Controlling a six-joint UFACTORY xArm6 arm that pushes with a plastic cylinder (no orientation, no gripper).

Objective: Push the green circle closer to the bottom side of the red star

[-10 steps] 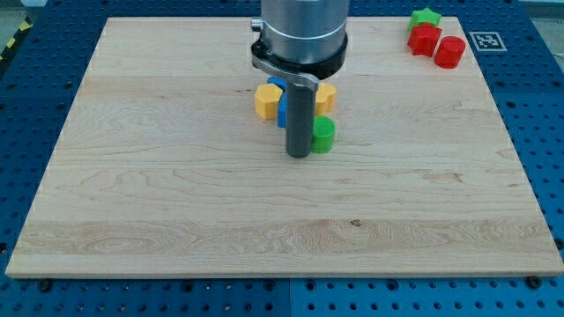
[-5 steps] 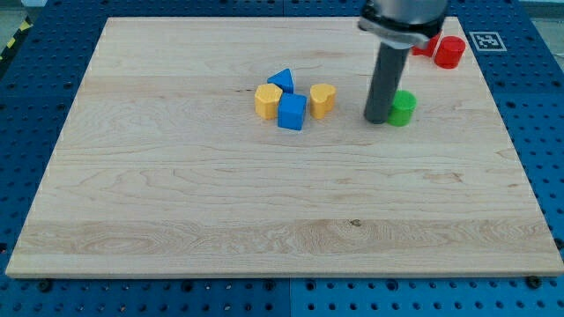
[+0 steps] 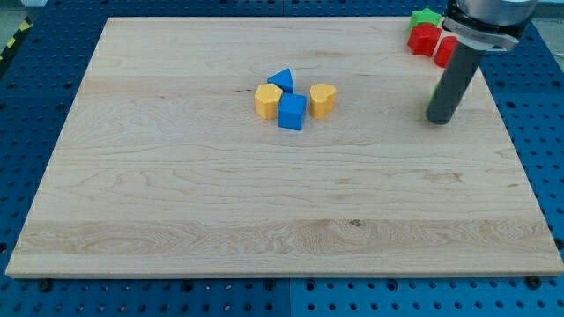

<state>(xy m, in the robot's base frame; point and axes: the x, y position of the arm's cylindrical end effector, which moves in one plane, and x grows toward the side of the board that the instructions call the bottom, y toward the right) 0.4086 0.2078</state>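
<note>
My tip [image 3: 438,120] rests on the board at the view's right, below the red blocks. The green circle is almost wholly hidden behind the rod; only a thin green edge [image 3: 429,108] shows at the rod's lower left side. The red star [image 3: 424,39] sits near the board's top right corner, up and slightly left of my tip. The rod leans up to the right and covers part of a red cylinder [image 3: 444,49] beside the star.
A green star [image 3: 426,16] sits just above the red star at the board's top edge. Near the middle stand a yellow hexagon [image 3: 268,100], a blue triangle [image 3: 281,80], a blue cube [image 3: 292,112] and a yellow heart [image 3: 322,99], close together.
The rod has moved right and slightly up across the board, pushing the green circle from beside the middle cluster toward the red star. The circle is now hidden behind the rod.
</note>
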